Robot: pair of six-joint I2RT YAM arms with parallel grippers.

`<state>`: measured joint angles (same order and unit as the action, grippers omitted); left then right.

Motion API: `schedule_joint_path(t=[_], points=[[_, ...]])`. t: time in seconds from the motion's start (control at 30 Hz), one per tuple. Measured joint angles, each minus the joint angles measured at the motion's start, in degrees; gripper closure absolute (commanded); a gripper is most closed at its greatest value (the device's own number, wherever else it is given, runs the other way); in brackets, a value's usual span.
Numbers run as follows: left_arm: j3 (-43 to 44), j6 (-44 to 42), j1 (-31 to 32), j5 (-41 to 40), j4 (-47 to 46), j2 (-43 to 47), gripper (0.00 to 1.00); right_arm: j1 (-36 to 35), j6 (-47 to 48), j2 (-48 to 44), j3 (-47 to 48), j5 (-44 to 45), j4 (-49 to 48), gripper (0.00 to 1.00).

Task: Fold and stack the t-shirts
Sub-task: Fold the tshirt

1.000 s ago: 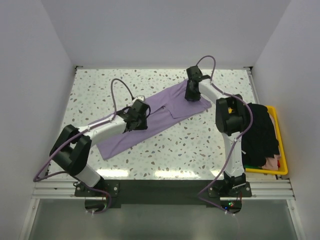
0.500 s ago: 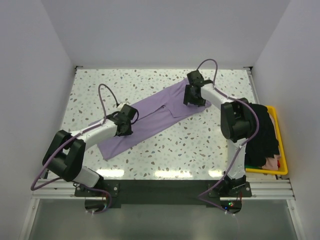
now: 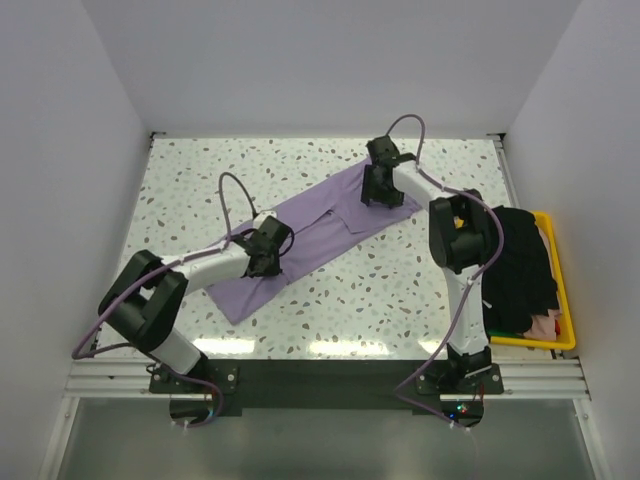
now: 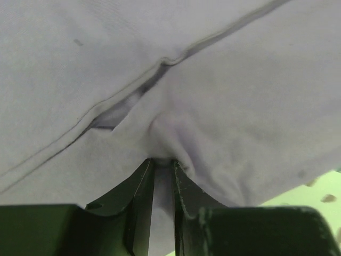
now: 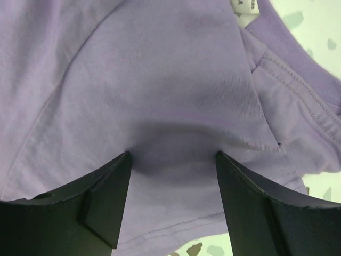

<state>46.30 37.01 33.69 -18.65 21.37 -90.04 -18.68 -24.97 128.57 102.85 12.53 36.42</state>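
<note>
The lavender t-shirt (image 3: 320,225) lies in a long diagonal strip on the speckled table, from near left to far right. My left gripper (image 3: 268,250) is over its near half; in the left wrist view it (image 4: 162,160) is shut on a small pinched fold of the lavender cloth (image 4: 240,80). My right gripper (image 3: 378,190) is over the far end by the collar; in the right wrist view it (image 5: 173,154) is open wide with both fingertips pressed on the cloth (image 5: 160,80), below the white neck label (image 5: 245,8). The black t-shirt (image 3: 522,260) hangs over the bin at the right.
The yellow plastic bin (image 3: 564,290) stands at the table's right edge, with some pink cloth (image 3: 540,325) in it under the black shirt. White walls close off the left, back and right sides of the table (image 3: 200,180).
My left gripper swung left, then back right, pulling the shirt's near-left end to the right. My right gripper shifted slightly left on the collar end.
</note>
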Motion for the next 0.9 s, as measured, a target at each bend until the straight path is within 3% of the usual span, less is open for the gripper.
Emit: schedule_joint_path(t=[0.47,0.63,0.9], points=[[6.19,14.45,17.99,12.55,-12.87,-8.87,0.79,1.22,10.93,17.88,29.75,-0.59,4.72,0.23],[9.51,19.12,21.70,18.58,-15.67,-12.90,0.75,1.22,14.01,19.78,32.15,-3.28,2.47,0.20],[8.90,26.12,22.95,27.08,-19.50,-13.44,0.61,0.83,16.20,21.97,34.42,-5.27,-2.51,0.18]])
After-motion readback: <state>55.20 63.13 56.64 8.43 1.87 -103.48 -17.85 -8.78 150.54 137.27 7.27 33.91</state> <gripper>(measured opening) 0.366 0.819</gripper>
